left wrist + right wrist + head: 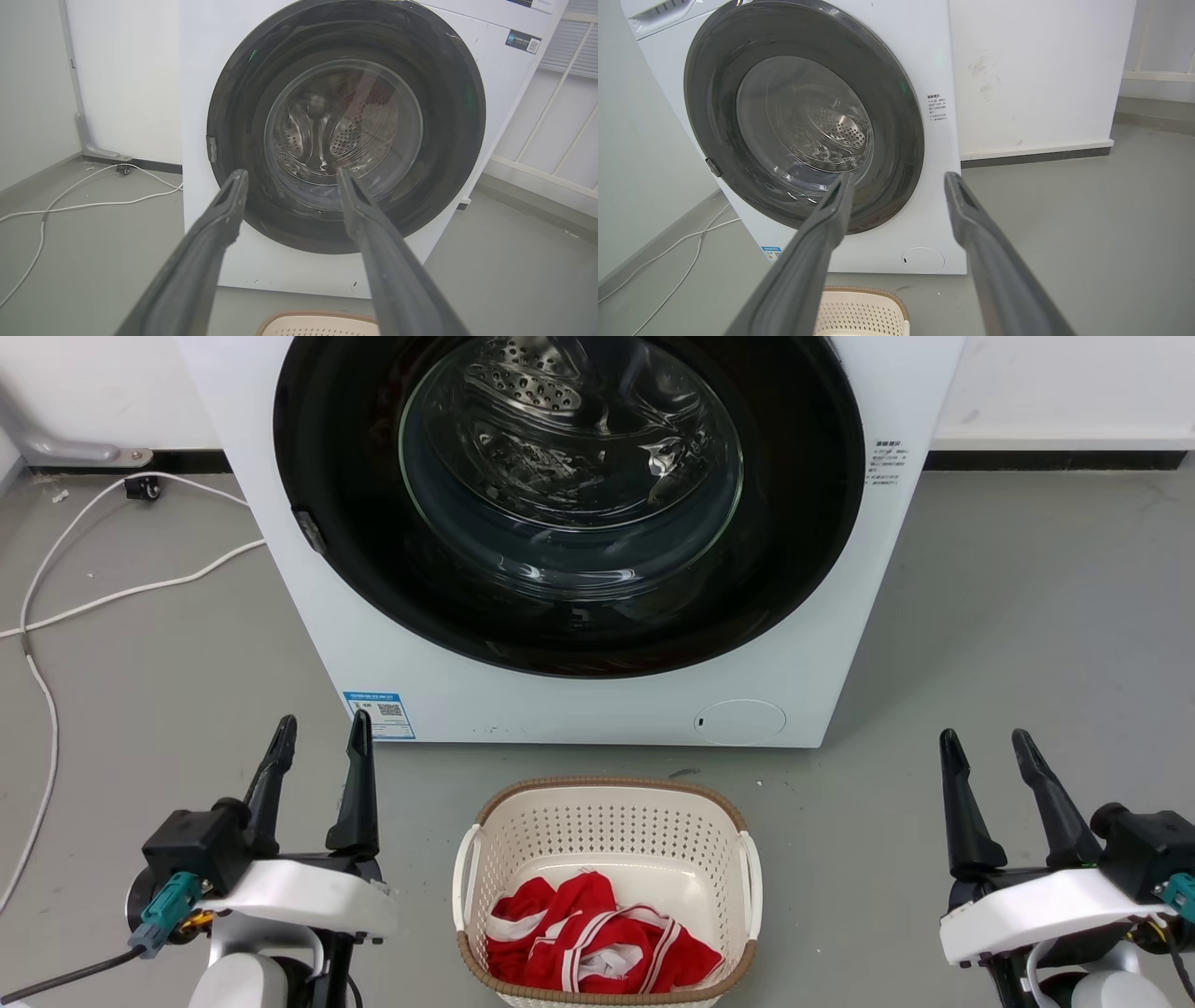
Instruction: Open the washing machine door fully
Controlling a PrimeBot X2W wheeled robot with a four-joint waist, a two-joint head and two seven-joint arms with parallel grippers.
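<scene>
Head view: the washing machine door sits shut on the white machine, behind a basket. The left gripper and right gripper are spread open, holding nothing. Left wrist view: the door is straight ahead. Right wrist view: it is ahead, to the left.

Each arm ends in two long, dark, tapering fingers, matte grey up close. Behind the left gripper sits a boxy black housing on a smooth white wrist shell. At seven o'clock from the housing, a teal plug feeds a dark cable. The right gripper mirrors it: white shell, black block, teal connector at five o'clock.
</scene>
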